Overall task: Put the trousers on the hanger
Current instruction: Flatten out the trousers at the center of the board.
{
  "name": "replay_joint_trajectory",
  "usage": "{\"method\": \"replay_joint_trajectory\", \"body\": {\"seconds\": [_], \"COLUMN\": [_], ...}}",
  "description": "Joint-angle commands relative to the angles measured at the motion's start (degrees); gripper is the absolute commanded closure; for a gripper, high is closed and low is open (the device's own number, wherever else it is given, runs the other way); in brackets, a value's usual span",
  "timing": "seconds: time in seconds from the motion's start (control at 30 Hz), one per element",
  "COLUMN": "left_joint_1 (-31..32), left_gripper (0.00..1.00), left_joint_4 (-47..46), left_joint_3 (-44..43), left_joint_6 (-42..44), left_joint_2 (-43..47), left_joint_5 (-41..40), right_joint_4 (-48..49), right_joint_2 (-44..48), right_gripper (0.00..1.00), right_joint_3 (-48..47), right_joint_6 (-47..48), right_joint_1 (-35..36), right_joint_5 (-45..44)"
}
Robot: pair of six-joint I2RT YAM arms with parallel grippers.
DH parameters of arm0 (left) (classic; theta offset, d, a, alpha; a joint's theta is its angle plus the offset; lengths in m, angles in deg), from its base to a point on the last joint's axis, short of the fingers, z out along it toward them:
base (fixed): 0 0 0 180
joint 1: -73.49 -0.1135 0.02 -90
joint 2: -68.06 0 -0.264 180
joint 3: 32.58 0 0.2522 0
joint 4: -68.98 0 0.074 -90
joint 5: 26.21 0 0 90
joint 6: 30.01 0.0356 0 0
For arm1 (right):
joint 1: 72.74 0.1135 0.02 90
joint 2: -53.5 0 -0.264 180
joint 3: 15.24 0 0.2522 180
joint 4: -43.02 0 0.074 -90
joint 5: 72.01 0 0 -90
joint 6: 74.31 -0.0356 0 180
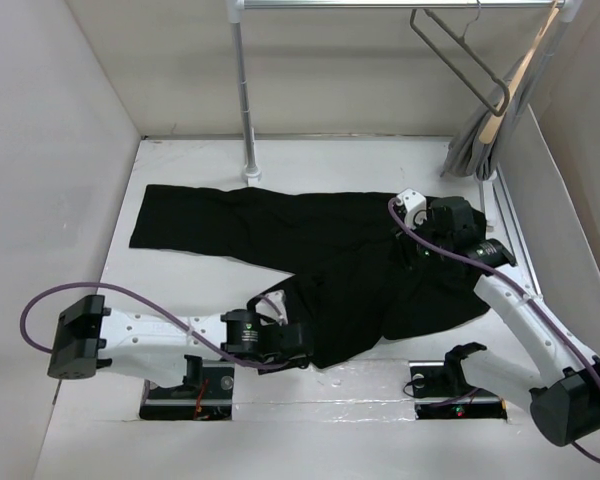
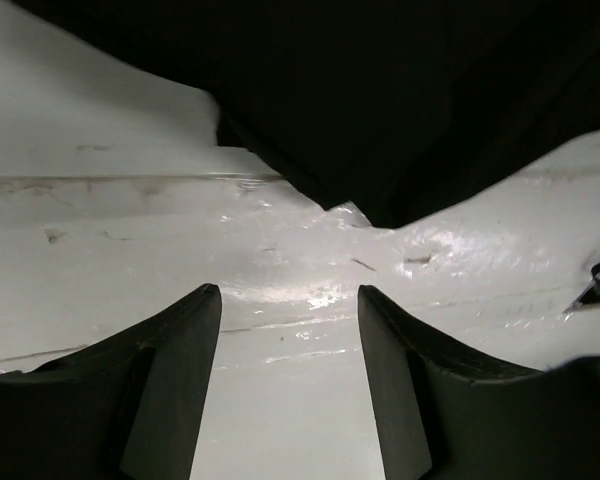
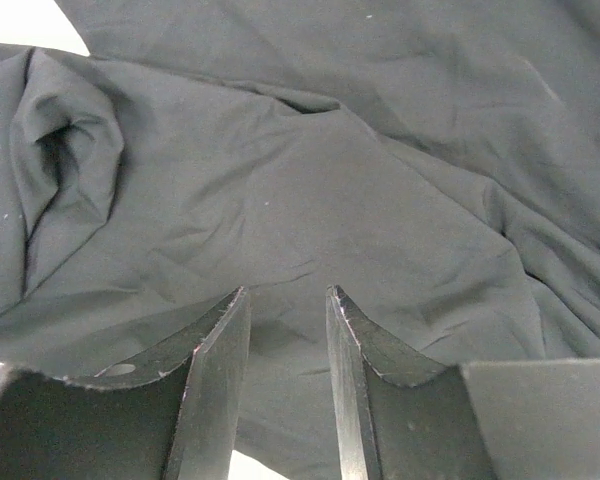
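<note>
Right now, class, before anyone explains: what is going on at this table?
Two robot arms are working on black trousers spread on the white table. The left gripper is open at the near hem, the right gripper partly open well above the cloth on the right side. Neither holds anything. The wire hanger hangs bare on the rail.

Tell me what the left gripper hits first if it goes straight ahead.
Probably the white table: the open left gripper points steeply down at it by the trousers' edge, though depth is unclear.
</note>
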Motion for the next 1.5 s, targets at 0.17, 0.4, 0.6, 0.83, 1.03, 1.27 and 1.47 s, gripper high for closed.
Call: {"method": "replay_joint_trajectory", "body": {"seconds": [0.17, 0.4, 0.6, 0.83, 1.03, 1.27, 1.47], "left_joint_1": [-2.1, -2.1, -2.1, -2.1, -1.6, -1.6, -1.6], "left_gripper": [0.48, 0.51, 0.52, 0.64, 0.72, 0.52, 0.63], "left_joint_4": [-6.5, -5.8, -8.7, -9.1, -7.5, -2.6, -2.9], "left_joint_3": [2.7, -3.0, 1.0, -1.5, -1.7, -1.8, -1.2], "left_joint_6": [-8.0, -7.4, -12.2, -14.8, -17.3, -20.2, -21.7], "left_joint_2": [3.4, -8.1, -7.9, -12.5, -13.2, -14.1, -14.1], "left_joint_5": [-6.3, -6.5, -6.1, -7.2, -7.7, -8.3, -10.2], "right_joint_4": [-0.1, -0.2, -0.9, -2.3, -3.1, -3.5, -3.4], "right_joint_2": [0.8, 1.4, 4.5, 7.5, 9.4, 8.7, 8.4], "right_gripper": [0.57, 0.57, 0.56, 0.57, 0.58, 0.58, 0.58], "right_joint_3": [1.8, 2.3, 4.5, 7.4, 8.1, 7.9, 7.9], "right_joint_6": [2.5, 1.7, 1.2, 1.4, 2.2, 3.5, 3.6], "right_joint_1": [-1.7, 2.1, 3.9, 4.5, 4.5, 4.5, 4.5], "right_joint_5": [7.4, 8.5, 9.4, 11.1, 11.2, 12.3, 12.5]}}
